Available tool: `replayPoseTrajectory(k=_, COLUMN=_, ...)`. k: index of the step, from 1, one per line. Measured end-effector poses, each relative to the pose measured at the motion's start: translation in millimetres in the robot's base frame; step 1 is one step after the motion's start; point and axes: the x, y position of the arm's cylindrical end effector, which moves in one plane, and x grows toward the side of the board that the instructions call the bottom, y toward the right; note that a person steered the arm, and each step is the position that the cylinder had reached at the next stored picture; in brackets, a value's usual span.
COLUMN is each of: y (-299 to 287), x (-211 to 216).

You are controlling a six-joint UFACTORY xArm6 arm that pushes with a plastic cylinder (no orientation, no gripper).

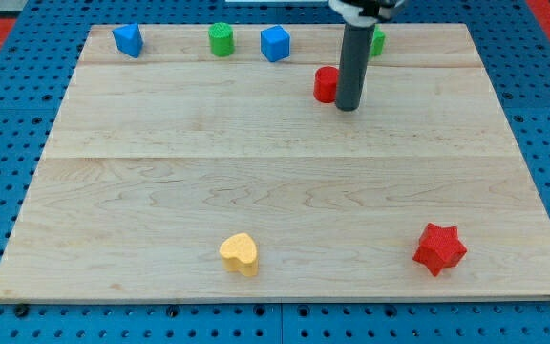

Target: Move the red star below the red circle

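Tip (348, 107) beside red circle (326, 84) | red star (439, 248) well apart, view's bottom right | no gripper fitted

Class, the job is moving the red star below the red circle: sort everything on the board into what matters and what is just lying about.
Belongs to the job:
red star block
red circle block
my tip, right beside the circle

Just lying about:
yellow heart block
blue cube block
blue triangular block
green cylinder block
green block, half hidden
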Motion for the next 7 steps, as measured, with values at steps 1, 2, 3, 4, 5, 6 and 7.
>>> replayPoseTrajectory(k=1, y=134.3, x=36.7)
replayPoseTrajectory(k=2, y=202.0, x=147.7)
replayPoseTrajectory(k=3, y=152.2, x=240.0)
replayPoseTrajectory(k=4, y=61.4, x=234.2)
replayPoseTrajectory(k=5, y=23.2, x=203.5)
replayPoseTrajectory(k=6, y=4.6, x=188.7)
replayPoseTrajectory(k=7, y=6.5, x=211.5)
